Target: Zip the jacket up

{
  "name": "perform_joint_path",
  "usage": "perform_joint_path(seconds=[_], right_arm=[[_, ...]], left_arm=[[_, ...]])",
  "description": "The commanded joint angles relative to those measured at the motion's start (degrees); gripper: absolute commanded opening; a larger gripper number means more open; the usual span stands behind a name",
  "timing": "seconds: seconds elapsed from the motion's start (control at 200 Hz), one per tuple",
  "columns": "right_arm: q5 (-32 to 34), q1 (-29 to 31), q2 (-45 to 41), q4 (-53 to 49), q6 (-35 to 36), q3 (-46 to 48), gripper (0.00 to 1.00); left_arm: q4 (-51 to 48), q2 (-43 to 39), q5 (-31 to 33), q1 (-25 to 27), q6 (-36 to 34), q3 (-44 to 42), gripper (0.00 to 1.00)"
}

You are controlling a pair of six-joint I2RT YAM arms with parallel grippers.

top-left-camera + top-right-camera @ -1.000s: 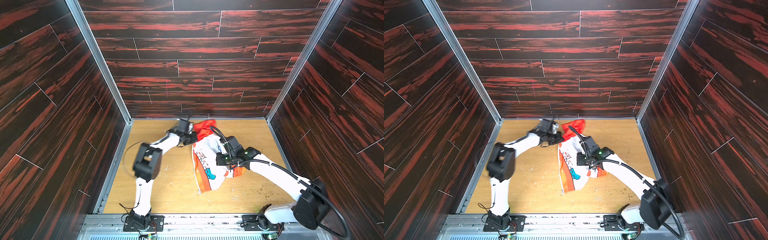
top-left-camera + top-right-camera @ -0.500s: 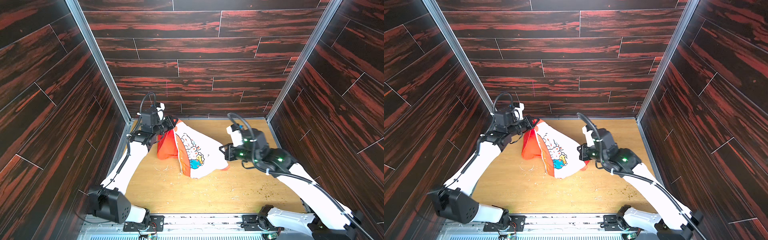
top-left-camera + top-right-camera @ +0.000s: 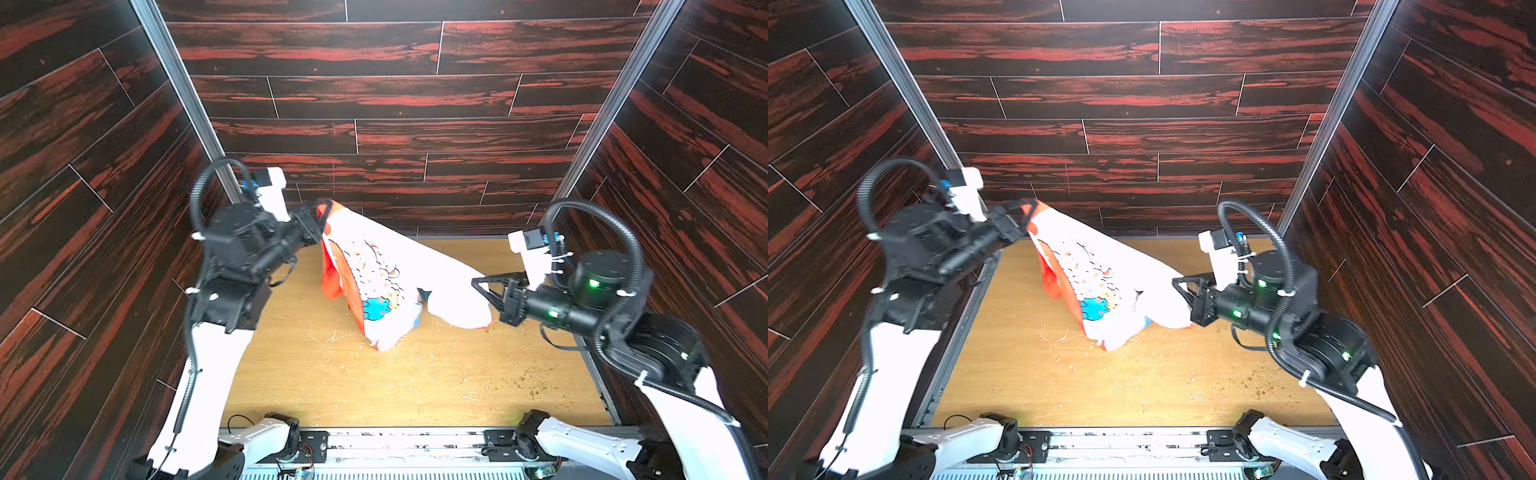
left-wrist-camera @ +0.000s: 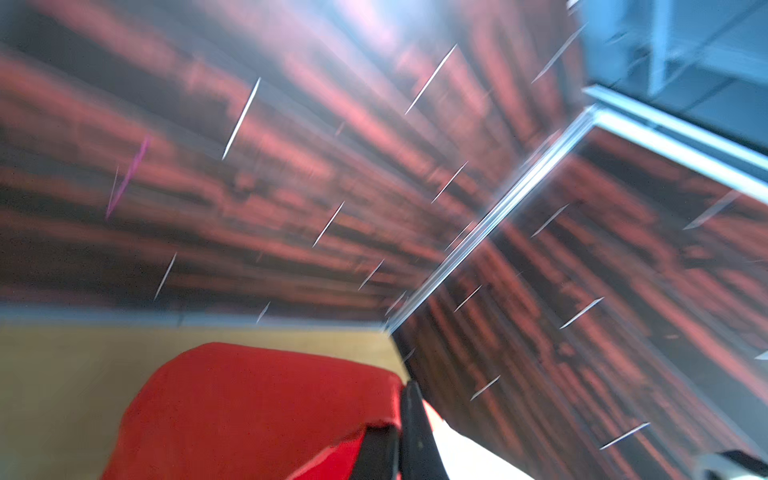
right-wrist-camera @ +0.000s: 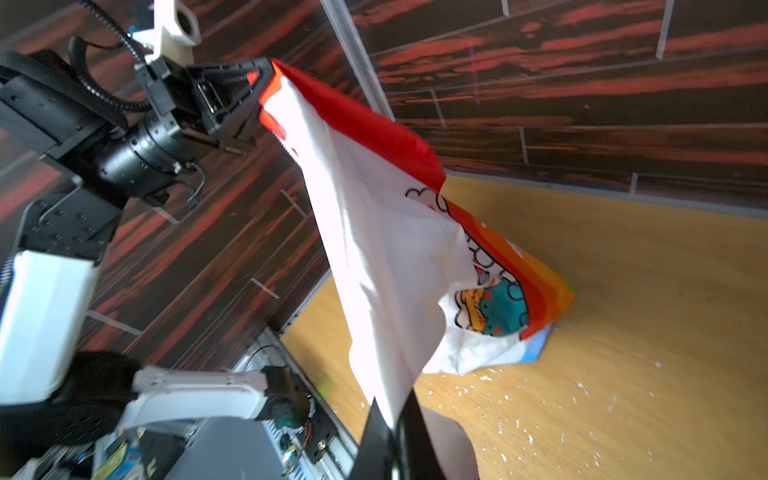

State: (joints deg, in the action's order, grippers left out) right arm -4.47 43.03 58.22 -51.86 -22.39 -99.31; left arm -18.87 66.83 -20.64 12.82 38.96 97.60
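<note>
Jacket in white cartoon-print fabric with orange-red trim [image 3: 399, 266] is hanging between left hand [image 3: 321, 219] and right hand [image 3: 478, 284], both gripping its edges.

left claw [image 3: 321, 219] and right claw [image 3: 478, 286] grip the jacket [image 3: 388, 266] stretched between them.

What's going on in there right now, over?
Left claw shut on jacket, red corner, high. Right claw shut on white edge. Rest sags to table. Nothing blocking.
</note>
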Motion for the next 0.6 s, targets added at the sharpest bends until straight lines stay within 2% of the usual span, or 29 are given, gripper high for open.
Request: perform_joint_path(seconds=[0.0,0.17,0.296,0.371,0.491,0.596], right_arm=[[-5.57,0.15,-2.78,-1.18,1.67,-2.78,0.0],[-7.38,0.13,-3.46,-1.65,0.82,-4.89,0.0],[-0.78,0.13,-1.61,-4.94,-0.26,-4.49,0.0],[4.11,0.13,1.16,-8.25,-0.68,-3.61,0.0],[8.53,-0.11,3.58,-7.37,0.25,2.93,0.0],[8.28,-3.38,5.94,-5.68,2.07,8.83,0.0]], left_arm=[[-0.94,-2.29,3.47,-0.39,-0.81,4.75,0.0],[-7.06,-0.51,6.45,-0.4,-1.51,12.24,0.0],[-11.82,5.49,5.6,-0.38,-1.7,16.52,0.0],[-11.96,9.38,4.95,-0.33,-1.69,15.62,0.0],[-9.47,16.36,4.21,0.05,-0.84,11.63,0.0],[-8.67,24.0,4.9,1.46,-0.9,9.93,0.0]])
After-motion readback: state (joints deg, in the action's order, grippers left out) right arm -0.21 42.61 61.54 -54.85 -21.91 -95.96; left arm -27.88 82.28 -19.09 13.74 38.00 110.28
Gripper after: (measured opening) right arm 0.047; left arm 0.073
